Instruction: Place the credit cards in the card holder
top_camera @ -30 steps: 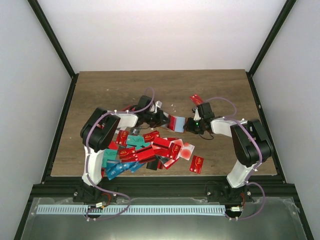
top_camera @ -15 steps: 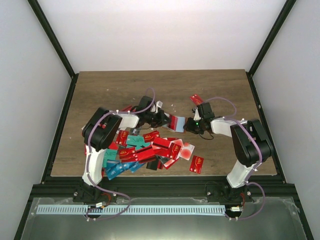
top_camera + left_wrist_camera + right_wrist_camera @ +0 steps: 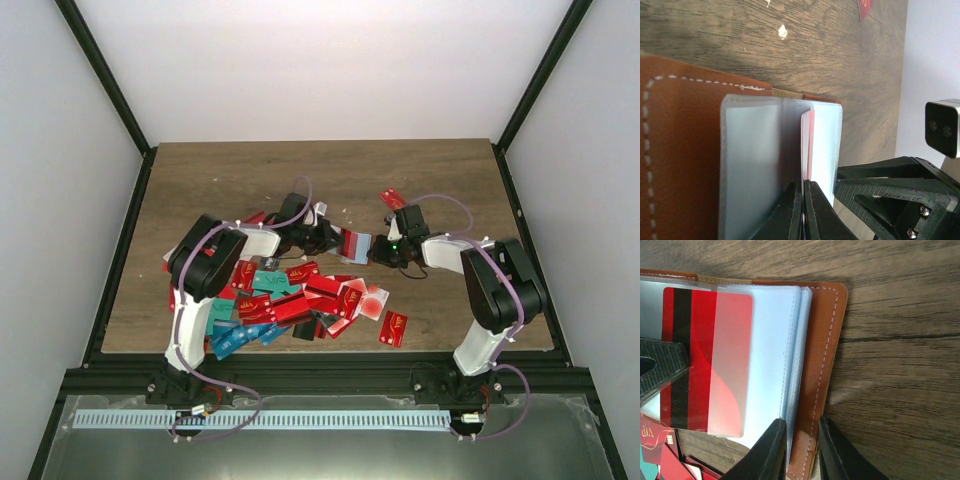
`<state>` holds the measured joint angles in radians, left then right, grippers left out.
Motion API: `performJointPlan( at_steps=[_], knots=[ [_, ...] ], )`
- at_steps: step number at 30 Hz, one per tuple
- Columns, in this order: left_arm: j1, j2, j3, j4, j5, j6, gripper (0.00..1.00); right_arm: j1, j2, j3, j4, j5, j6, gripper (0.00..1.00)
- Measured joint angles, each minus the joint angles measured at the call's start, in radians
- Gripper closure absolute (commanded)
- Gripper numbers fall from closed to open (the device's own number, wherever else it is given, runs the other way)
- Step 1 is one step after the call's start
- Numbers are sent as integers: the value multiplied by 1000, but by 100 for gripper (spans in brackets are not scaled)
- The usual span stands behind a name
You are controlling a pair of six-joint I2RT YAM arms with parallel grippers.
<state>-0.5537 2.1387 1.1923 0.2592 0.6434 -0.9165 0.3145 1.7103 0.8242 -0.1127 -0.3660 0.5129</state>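
The card holder (image 3: 357, 243) lies open on the table between my two grippers, brown cover (image 3: 685, 150) underneath and pale blue sleeves (image 3: 772, 350) on top. My left gripper (image 3: 803, 200) is shut on the edge of a thin red credit card (image 3: 808, 142) that stands partly inside a sleeve. In the right wrist view this red card with a black stripe (image 3: 705, 360) shows half under the clear sleeve. My right gripper (image 3: 802, 450) is partly open around the holder's stitched brown edge (image 3: 822, 365) and sleeve ends. More credit cards (image 3: 290, 300) lie heaped near the left arm.
A single red card (image 3: 393, 328) lies near the table's front, right of the heap. Another red card (image 3: 392, 198) sits behind the right gripper (image 3: 378, 250). Small white specks (image 3: 782, 32) dot the wood beyond the holder. Dark frame posts border the table.
My left arm has edged slightly to the right with the card, toward the holder. The right arm and the holder have barely moved.
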Motion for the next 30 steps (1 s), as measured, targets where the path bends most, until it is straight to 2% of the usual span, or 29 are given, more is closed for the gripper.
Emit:
performJointPlan(
  at_steps=[19, 26, 30],
  knots=[
    [-14, 30, 42, -3, 4, 7, 95, -11, 8, 13, -6, 3, 0, 83],
    [-26, 56, 85, -29, -6, 23, 92, -17, 9, 13, -6, 7, -1, 83],
    [-29, 56, 92, -48, -18, 39, 86, -17, 9, 13, -6, 8, -2, 83]
  ],
)
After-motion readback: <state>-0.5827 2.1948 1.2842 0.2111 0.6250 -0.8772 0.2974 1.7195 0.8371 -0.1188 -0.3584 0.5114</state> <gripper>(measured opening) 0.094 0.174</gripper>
